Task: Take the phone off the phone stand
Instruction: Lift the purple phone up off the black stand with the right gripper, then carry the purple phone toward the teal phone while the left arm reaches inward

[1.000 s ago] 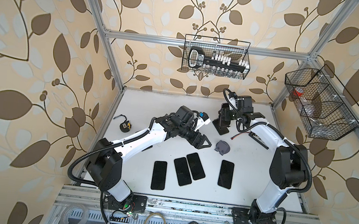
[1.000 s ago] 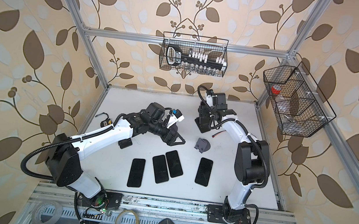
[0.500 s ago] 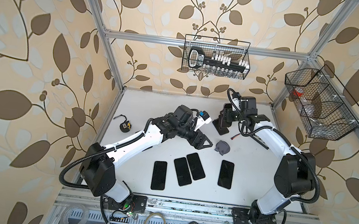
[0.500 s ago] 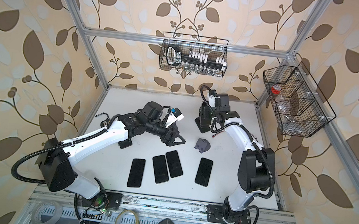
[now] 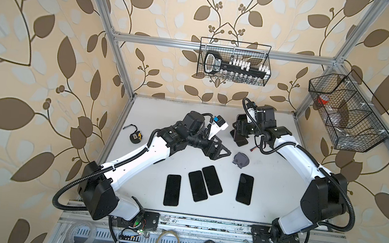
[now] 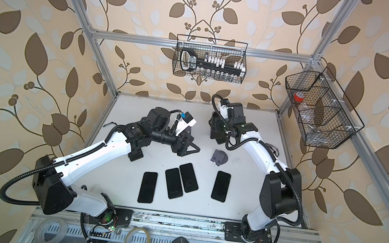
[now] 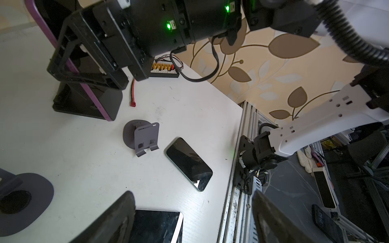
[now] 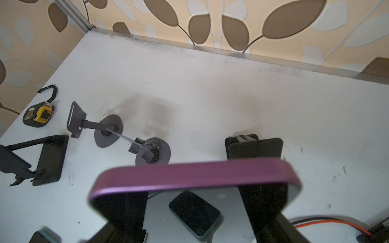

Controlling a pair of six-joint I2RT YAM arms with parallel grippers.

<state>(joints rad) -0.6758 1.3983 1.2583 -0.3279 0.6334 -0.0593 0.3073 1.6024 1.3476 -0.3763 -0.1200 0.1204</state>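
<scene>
The phone, purple-edged with a dark glossy face, is held in the air, off the black phone stand at the back of the table. Its lower end hangs clear of the stand's base. My right gripper is shut on the phone near its upper end, one finger on each side, as the left wrist view also shows. In both top views this gripper covers the phone. My left gripper hangs open and empty over the middle of the table, left of the stand.
A small grey stand sits just in front of the black one. Several dark phones lie flat toward the front. More stands and a tape measure lie at the left. A connector board with wires sits near the right edge.
Both arms have swung their lower links outward, while both grippers have stayed almost in place. The phone is out of the stand, held by the right gripper.
</scene>
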